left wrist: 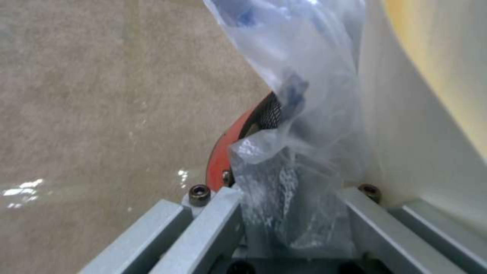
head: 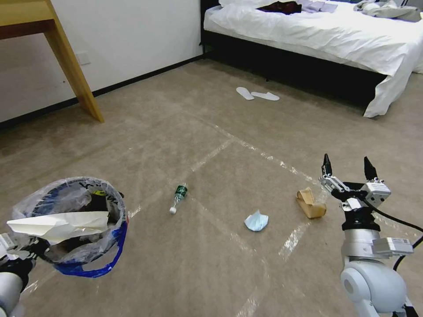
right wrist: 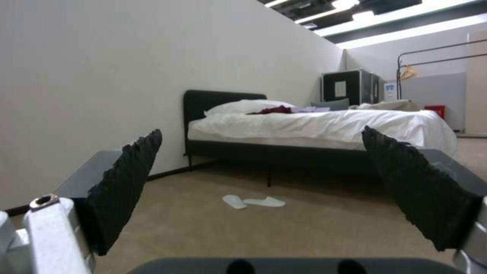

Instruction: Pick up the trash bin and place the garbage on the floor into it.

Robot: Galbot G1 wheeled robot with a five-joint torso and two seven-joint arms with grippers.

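1. Head view: the left gripper [head: 20,255] is holding the trash bin [head: 70,224] up at the near left, above the floor [head: 211,145]; its fingers are clamped on the bin's rim and liner.
2. The bin's clear bag with blue edging is sitting crumpled around the opening, and a sheet of white paper [head: 59,224] is lying across the mouth, with darker items showing beneath it.
3. In the left wrist view, the red rim [left wrist: 223,160] and the plastic bag [left wrist: 299,114] are sitting pinched between the metal fingers.
4. The right gripper [head: 348,169] is hovering at the near right, fingers spread wide and gripping nothing.
5. Garbage is lying on the carpet: a small bottle [head: 178,198] near the middle, a blue mask [head: 256,221] to its right, and a brown paper bag [head: 310,203] just left of the right gripper.
6. White slippers [head: 257,94] are lying far off beside the bed [head: 317,35].
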